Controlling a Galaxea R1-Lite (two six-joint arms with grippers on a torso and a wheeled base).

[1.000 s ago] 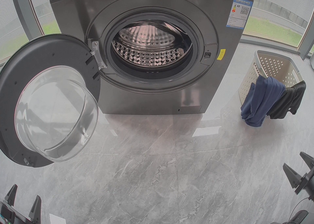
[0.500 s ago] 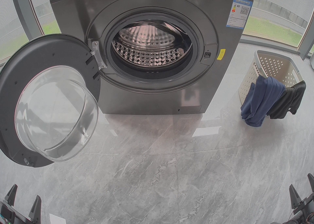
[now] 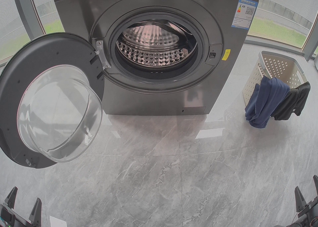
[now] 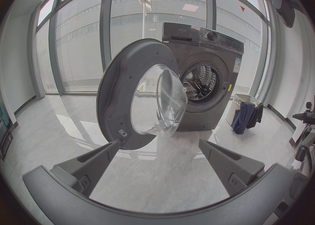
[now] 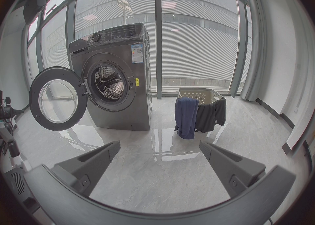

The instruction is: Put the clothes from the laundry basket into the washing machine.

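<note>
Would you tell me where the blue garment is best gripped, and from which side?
Grip the blue garment at its top fold, where it lies over the basket's front rim, coming down from above, clear of the black garment beside it. There the cloth is bunched and propped up; lower down it hangs loose outside the wall. The open right gripper looks nearer.

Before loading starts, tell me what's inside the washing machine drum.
The drum shows bare perforated metal; no clothes visible in it. Its lowest front part is hidden behind the door seal. The blue garment and black garment hang over the laundry basket rim.
</note>
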